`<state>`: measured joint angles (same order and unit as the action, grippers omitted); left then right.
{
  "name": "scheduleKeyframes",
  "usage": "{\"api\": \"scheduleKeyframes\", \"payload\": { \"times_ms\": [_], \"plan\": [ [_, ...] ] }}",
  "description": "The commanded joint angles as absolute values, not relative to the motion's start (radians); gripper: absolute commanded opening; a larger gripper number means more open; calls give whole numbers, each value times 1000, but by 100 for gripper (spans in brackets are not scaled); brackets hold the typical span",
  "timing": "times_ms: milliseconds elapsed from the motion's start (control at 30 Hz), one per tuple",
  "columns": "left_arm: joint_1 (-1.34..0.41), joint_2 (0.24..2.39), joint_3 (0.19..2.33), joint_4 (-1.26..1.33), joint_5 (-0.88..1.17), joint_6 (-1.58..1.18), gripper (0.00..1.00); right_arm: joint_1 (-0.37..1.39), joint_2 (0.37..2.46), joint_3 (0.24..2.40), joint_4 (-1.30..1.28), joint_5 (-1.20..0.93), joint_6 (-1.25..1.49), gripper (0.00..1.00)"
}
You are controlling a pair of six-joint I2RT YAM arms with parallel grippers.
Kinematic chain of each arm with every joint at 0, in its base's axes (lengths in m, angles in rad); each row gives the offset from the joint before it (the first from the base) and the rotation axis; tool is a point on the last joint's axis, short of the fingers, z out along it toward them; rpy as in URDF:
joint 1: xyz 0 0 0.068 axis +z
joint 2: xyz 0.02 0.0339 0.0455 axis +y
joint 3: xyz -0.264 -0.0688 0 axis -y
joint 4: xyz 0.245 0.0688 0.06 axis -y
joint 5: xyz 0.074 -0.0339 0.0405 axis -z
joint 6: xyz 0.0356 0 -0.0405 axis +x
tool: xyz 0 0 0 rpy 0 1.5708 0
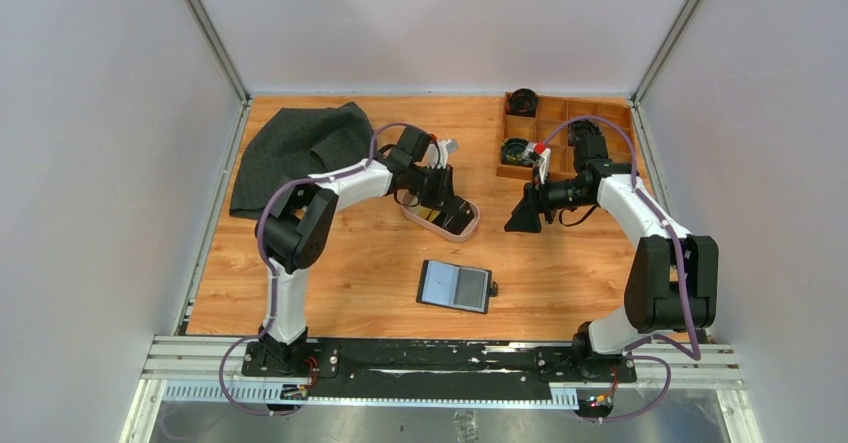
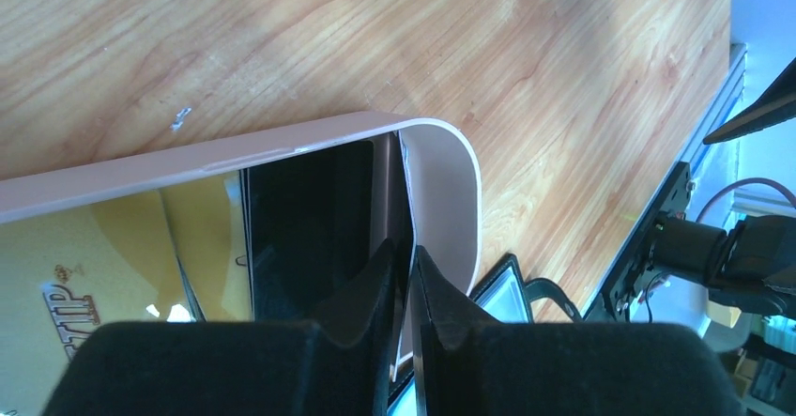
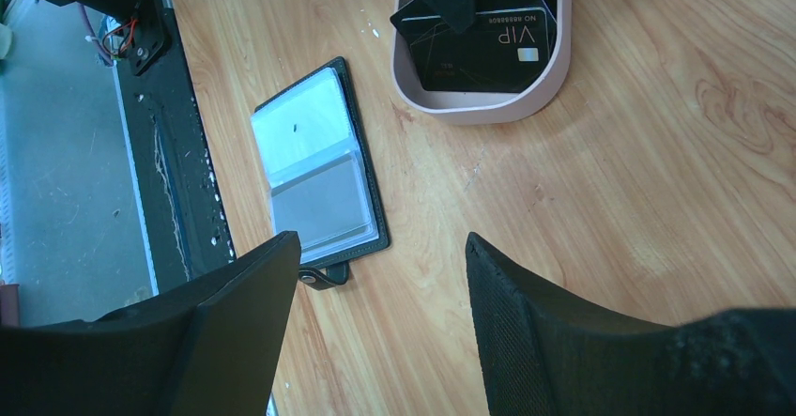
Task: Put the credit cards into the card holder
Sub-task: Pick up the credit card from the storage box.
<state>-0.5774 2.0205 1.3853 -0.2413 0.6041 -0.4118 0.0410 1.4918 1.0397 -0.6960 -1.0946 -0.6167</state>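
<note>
The pinkish tray (image 1: 442, 230) holds credit cards: a black VIP card (image 3: 479, 50) and, in the left wrist view, a gold card (image 2: 84, 247) beside a black card (image 2: 310, 219). My left gripper (image 2: 408, 266) is down in the tray (image 2: 282, 148), its jaws nearly closed on a thin card seen edge-on; its colour is unclear. It also shows in the top view (image 1: 437, 198). The card holder (image 1: 456, 285) lies open on the table with its clear pockets up, also in the right wrist view (image 3: 319, 167). My right gripper (image 3: 380, 239) is open and empty, above the table right of the tray (image 3: 479, 111).
A wooden compartment box (image 1: 565, 133) with small dark items stands at the back right. A dark cloth (image 1: 300, 148) lies at the back left. The black base rail (image 1: 430, 355) runs along the near edge, close to the card holder.
</note>
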Motion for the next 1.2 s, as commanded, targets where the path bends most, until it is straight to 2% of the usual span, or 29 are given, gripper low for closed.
{"api": "scheduleKeyframes", "payload": {
  "times_ms": [0,333,600,733,900,1167],
  "plan": [
    [-559,1981,1374,-226,632,-423,12,54,1476,1063,-699,-1083,-618,69],
    [-519,1940,1312,-173,646,-429,11,54,1476,1062,-700,-1083,-618,69],
    [-491,1909,1276,-157,608,-409,5,54,1475,1061,-699,-1084,-620,69],
    [-468,1834,1244,-134,556,-372,0,54,1474,1058,-700,-1087,-623,69],
    [-452,1699,1198,-92,520,-316,0,55,1471,1057,-705,-1094,-634,69],
    [-450,1526,1077,-64,652,-265,0,54,1441,1047,-719,-1101,-677,69]
  ]
}}
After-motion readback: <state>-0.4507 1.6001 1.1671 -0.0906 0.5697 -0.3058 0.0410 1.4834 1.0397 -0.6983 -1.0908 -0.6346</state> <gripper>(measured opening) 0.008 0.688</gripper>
